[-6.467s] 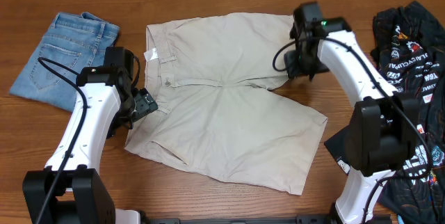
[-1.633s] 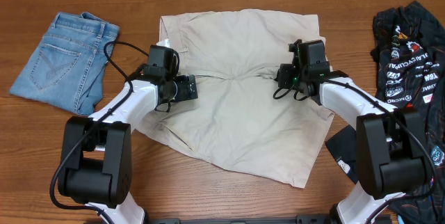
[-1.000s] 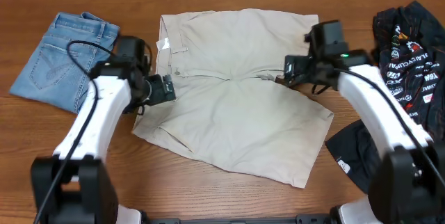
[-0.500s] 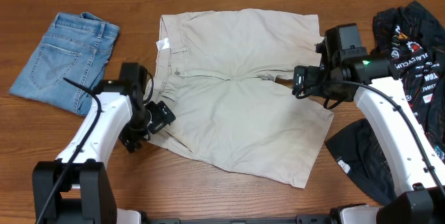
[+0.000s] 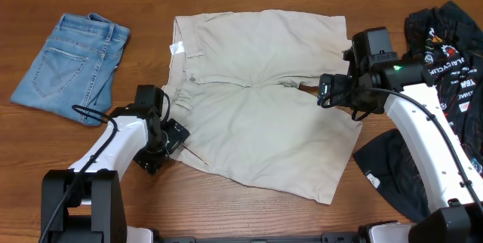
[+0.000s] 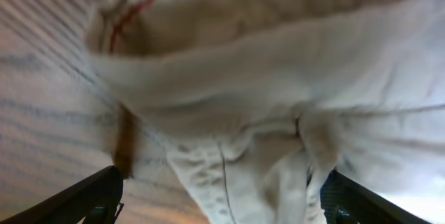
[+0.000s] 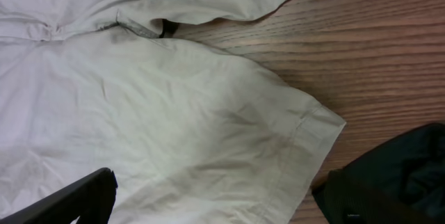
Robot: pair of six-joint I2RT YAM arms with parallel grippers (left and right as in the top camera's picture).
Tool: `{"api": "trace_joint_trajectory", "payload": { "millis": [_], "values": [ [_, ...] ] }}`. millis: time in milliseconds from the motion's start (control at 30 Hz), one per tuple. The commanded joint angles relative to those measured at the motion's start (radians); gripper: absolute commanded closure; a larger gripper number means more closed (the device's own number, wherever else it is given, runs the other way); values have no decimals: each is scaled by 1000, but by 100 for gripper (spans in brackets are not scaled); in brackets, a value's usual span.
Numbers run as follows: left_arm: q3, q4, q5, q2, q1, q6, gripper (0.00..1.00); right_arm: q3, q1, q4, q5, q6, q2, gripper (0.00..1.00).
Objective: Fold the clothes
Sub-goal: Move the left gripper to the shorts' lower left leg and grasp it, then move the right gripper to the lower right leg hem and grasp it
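Note:
The cream-beige shorts (image 5: 256, 99) lie spread flat mid-table, waistband to the left, legs to the right. My left gripper (image 5: 175, 132) is at the waistband's lower-left corner. In the left wrist view it (image 6: 222, 210) is open, with bunched waistband cloth (image 6: 250, 161) between its wide-apart fingers. My right gripper (image 5: 325, 92) hovers over the right leg hems. In the right wrist view it (image 7: 222, 213) is open above the flat leg cloth (image 7: 181, 120), holding nothing. The light-blue denim shorts (image 5: 72, 66) lie at the far left. The black jersey (image 5: 445, 54) lies at the right edge.
The table is bare wood (image 5: 226, 213). More of the black jersey (image 5: 385, 167) lies by the shorts' lower right corner and shows in the right wrist view (image 7: 396, 175). The arm bases stand at the front edge.
My left gripper has moved down along the waistband to its lower-left corner. My right gripper moved slightly right and down, then held still. The shorts have stayed put in the last second.

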Motion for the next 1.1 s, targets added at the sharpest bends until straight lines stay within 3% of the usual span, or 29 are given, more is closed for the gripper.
{"api": "trace_joint_trajectory", "payload": {
  "millis": [0, 367, 767, 867, 1033, 1067],
  "values": [
    [-4, 3, -75, -6, 1, -21, 6, 7, 0, 5, -5, 8, -2, 0],
    [-3, -6, -277, -65, 1, -15, 1, 7, 0, 13, -5, 8, -2, 0],
    [-98, 192, -243, -63, 1, -15, 20, 7, 0, 4, -6, 9, -2, 0],
    [-117, 212, -245, -63, 1, -15, 36, 7, 0, -3, -6, 8, -2, 0],
    [-117, 218, -244, -63, 1, -14, 82, 7, 0, -32, -6, 9, -2, 0],
    [-117, 216, -243, -64, 1, -13, 85, 7, 0, -48, -6, 10, -2, 0]
  ]
}}
